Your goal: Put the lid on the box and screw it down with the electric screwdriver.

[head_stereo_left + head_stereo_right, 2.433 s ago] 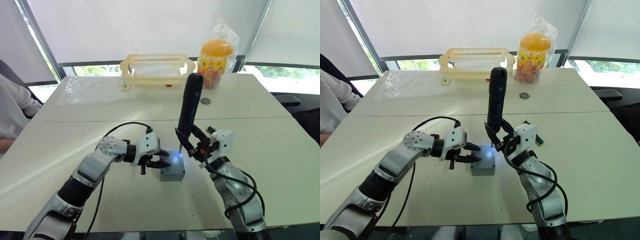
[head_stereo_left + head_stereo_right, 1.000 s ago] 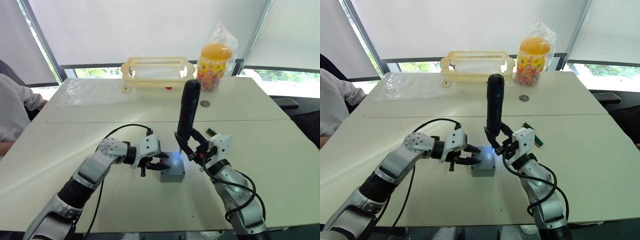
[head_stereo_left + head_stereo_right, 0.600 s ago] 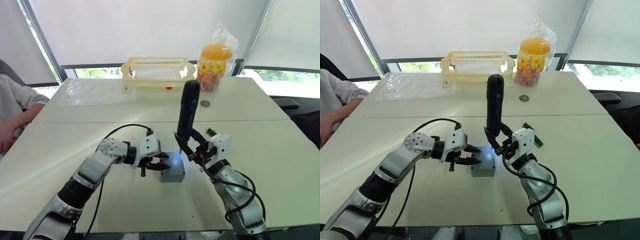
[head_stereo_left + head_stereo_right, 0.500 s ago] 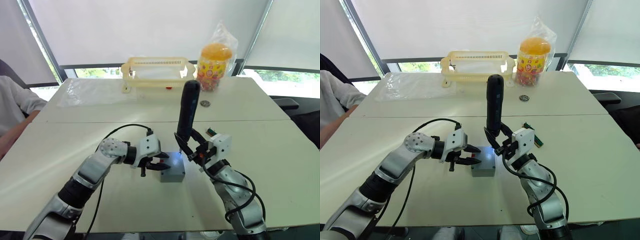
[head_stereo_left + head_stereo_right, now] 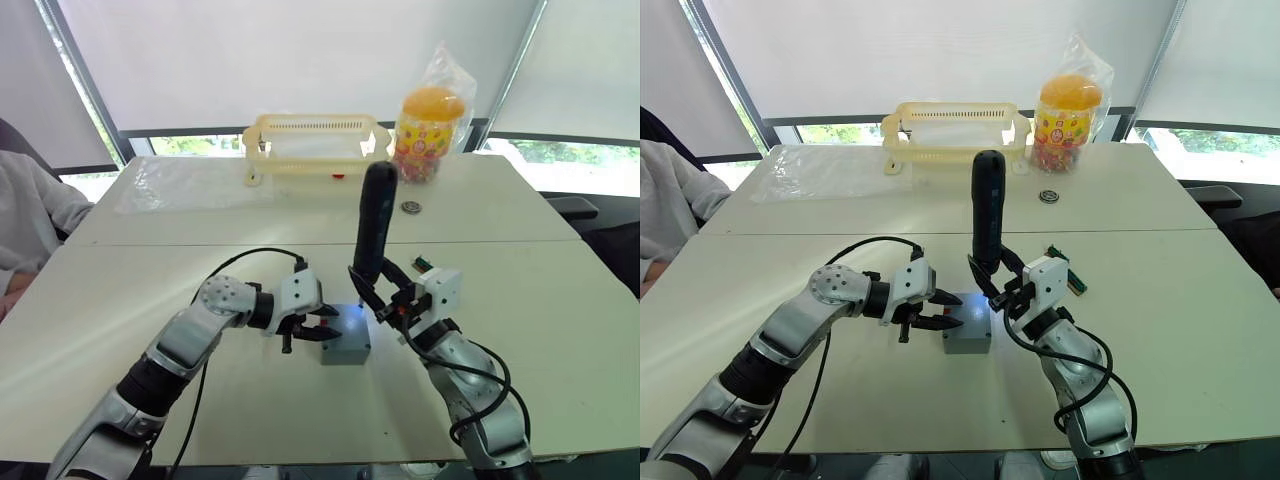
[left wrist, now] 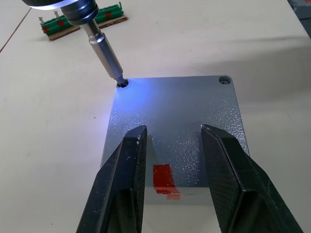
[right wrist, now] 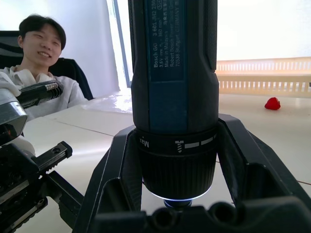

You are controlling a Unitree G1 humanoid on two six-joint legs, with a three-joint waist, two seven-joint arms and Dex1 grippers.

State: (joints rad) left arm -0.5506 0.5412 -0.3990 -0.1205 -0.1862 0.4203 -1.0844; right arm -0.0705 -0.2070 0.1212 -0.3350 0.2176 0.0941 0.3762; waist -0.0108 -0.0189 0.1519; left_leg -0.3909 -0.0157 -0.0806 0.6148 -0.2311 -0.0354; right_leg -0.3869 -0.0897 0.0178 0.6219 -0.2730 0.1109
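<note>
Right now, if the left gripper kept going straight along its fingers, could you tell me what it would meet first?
The left gripper is open over the lid. Straight ahead, it would probably first meet the grey box; depth is uncertain.

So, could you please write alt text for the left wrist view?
The thin metal bit of the dark electric screwdriver sits in a corner screw hole of the flat grey plastic lid. The left claw, fingers apart, hovers over the lid's red-marked edge, with a small green circuit board beyond.
</note>
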